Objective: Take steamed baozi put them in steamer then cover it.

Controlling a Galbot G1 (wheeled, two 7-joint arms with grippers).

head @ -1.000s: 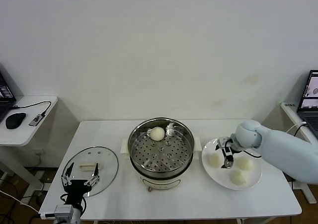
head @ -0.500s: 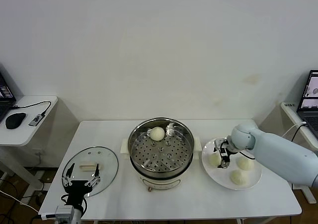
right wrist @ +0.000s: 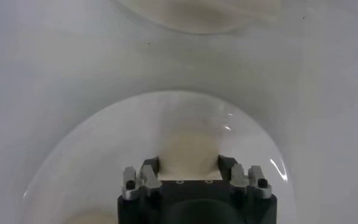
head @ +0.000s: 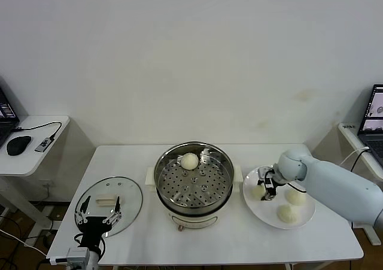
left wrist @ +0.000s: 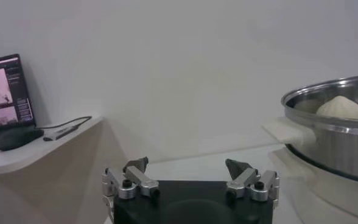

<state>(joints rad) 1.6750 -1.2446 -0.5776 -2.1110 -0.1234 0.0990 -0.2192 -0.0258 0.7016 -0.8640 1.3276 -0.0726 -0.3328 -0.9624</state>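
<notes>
White table (head: 239, 246) carries the steamer (head: 193, 180) at centre, one bun inside. Right gripper (right wrist: 188, 163) pinches a steamed baozi (right wrist: 188, 152) on the plate (head: 302, 219); squeeze gently, lift straight. Left gripper (head: 97, 209) waits spread wide over the cover (head: 128, 195).

Four steamed baozi are in view: one (head: 190, 160) lies in the steamer (head: 193, 175), well to the left of the right claw (head: 267, 188); three lie on the white plate (head: 279, 190), one (head: 258, 191) between that claw's fingers and two (head: 294, 196) (head: 287, 214) just beside it. There is one steamer, one plate, one glass cover (head: 109, 199) and two claws, the left claw (head: 96, 215) over the cover.
</notes>
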